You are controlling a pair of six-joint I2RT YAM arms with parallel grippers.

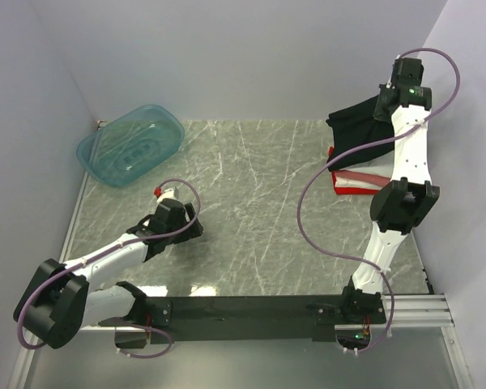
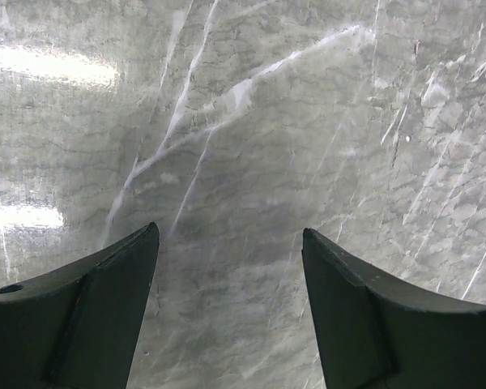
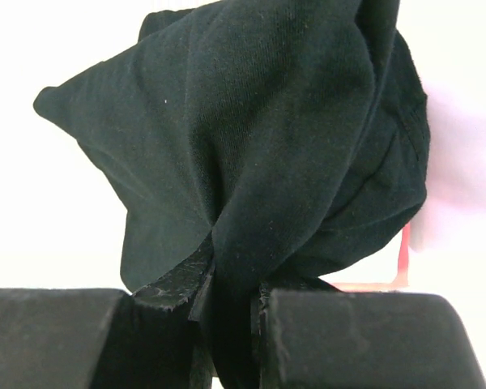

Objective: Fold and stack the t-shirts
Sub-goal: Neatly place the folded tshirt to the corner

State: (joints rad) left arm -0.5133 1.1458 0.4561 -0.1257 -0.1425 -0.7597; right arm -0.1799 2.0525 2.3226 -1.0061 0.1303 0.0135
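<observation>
The black t-shirt [image 1: 355, 124] hangs bunched at the far right, lifted above a folded stack of white and red shirts [image 1: 358, 180]. My right gripper [image 1: 386, 109] is shut on the black cloth; in the right wrist view the black shirt [image 3: 267, 146] is pinched between the fingers [image 3: 231, 304], with a strip of the red shirt [image 3: 404, 255] behind. My left gripper [image 1: 164, 194] is open and empty, low over the bare marble top [image 2: 251, 146] at the left; it also shows in the left wrist view [image 2: 231, 235]. No pink shirt is clearly visible.
A translucent teal plastic tub [image 1: 130, 144] lies tilted at the far left corner against the wall. Grey walls close the table on left, back and right. The black base rail [image 1: 251, 309] runs along the near edge.
</observation>
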